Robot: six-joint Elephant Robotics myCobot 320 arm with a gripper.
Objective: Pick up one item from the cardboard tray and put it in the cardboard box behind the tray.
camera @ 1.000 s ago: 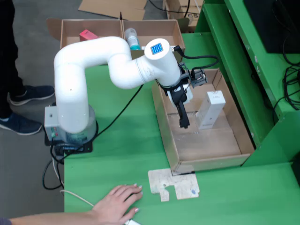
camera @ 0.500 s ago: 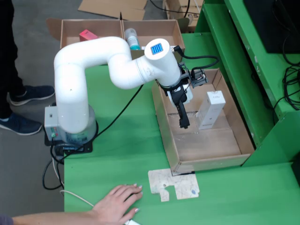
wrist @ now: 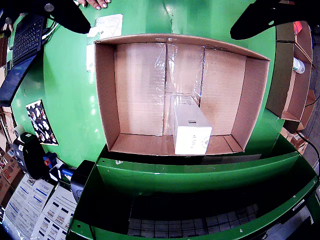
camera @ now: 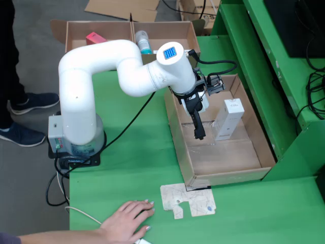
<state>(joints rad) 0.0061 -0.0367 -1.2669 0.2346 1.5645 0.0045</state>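
Note:
A shallow cardboard tray (camera: 256,147) lies on the green table, and a white oblong box (camera: 228,119) stands upright in it near the middle. The wrist view looks straight down into the tray (wrist: 106,95), with the white box (wrist: 190,129) near its lower edge. My gripper (camera: 199,133) hangs over the tray's left part, just left of the white box and apart from it. Its dark fingers (wrist: 67,15) show wide apart in the upper corners of the wrist view, so the gripper (wrist: 160,27) is open and holds nothing. The cardboard box (camera: 71,31) behind the tray has two compartments.
A red item (camera: 95,37) lies in the back box's left compartment and a bottle (camera: 143,42) by the divider. A person's hand (camera: 129,216) rests at the table's front edge, near a flat cardboard scrap (camera: 188,200). Green shelving (camera: 274,76) rises right of the tray.
The arm and the white box have stayed where they were. The person's hand at the front edge stayed in place too.

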